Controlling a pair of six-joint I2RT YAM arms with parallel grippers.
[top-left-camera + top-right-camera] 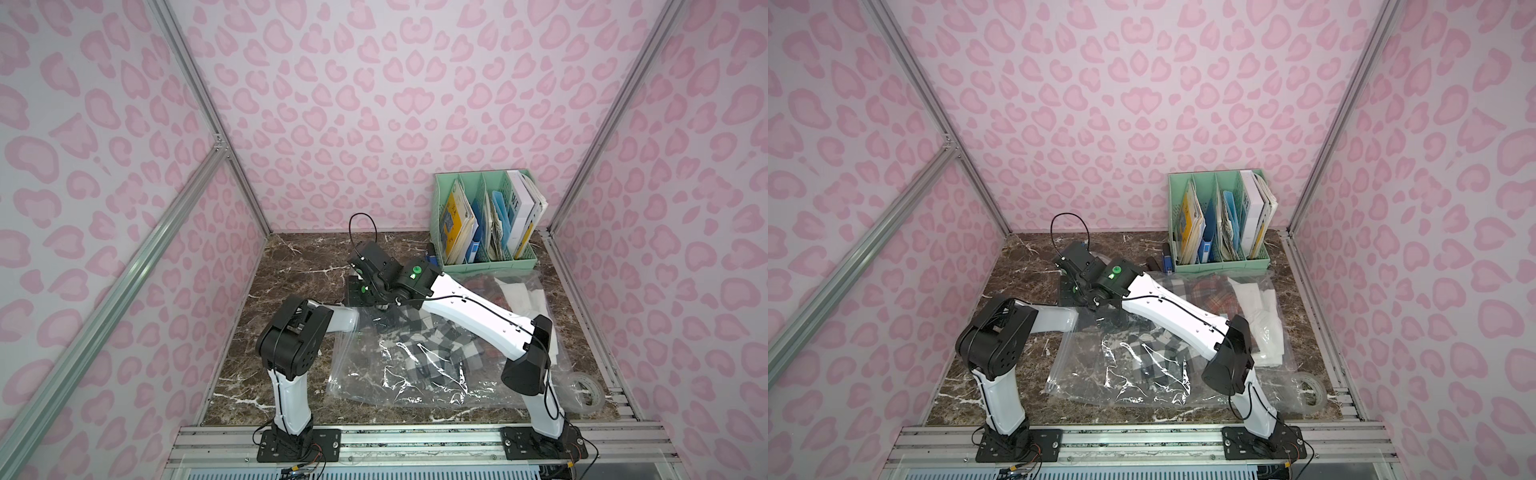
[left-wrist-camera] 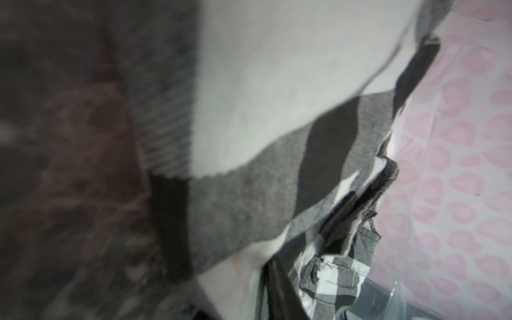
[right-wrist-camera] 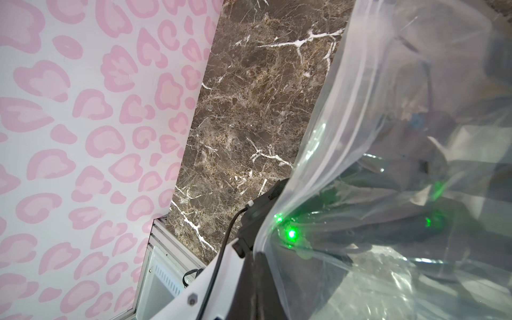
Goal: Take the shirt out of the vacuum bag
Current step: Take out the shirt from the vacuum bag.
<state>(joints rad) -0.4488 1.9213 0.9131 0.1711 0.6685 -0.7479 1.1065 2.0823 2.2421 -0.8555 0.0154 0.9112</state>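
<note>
Soft, even light is filling the booth in both top views, keeping the pink walls (image 1: 374,104) bright and the marble tabletop (image 1: 291,266) darker. White glare is streaking across the vacuum bag (image 1: 399,374). Wide-angle perspective is stretching the wall pattern toward the picture edges. The left wrist view is rendering the checked shirt (image 2: 249,194) blurred, too close for focus. In the right wrist view, a green indicator light (image 3: 291,234) is glowing through hazy film.

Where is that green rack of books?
In both top views, the green rack stands in the marble table's far right corner, behind a clear clothes bag.
</note>
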